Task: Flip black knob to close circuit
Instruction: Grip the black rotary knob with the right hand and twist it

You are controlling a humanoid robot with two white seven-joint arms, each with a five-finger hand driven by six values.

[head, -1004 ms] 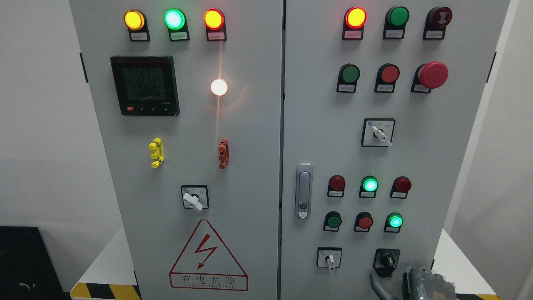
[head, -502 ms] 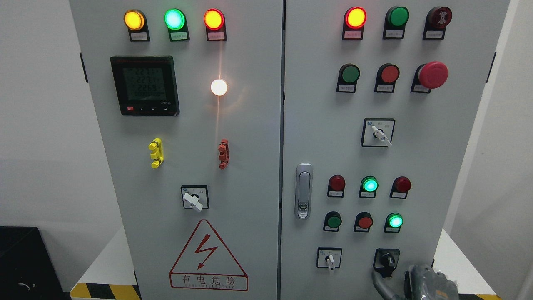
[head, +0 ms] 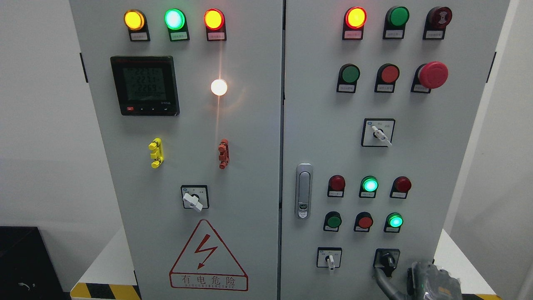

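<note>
The black knob (head: 387, 260) sits on a black square plate at the lower right of the cabinet's right door (head: 416, 166), its handle pointing roughly straight up. My right hand (head: 433, 281) comes in at the bottom edge, just right of and below the knob. Only its grey, wrapped top shows, with a small orange mark on it. A grey curved part of it (head: 383, 281) rises to the lower left corner of the knob's plate. The rest of the hand is cut off by the picture's edge. My left arm is out of view.
A white selector switch (head: 330, 260) sits left of the knob, with lit green lamps (head: 394, 221) and red buttons (head: 365, 222) above it. A door handle (head: 303, 191) is at the seam. The cabinet stands on a white table (head: 454, 260) with hazard striping (head: 104, 291).
My right hand has shifted slightly to the right, and its grey curved part has risen closer to the black knob's plate. The knob's handle looks unchanged.
</note>
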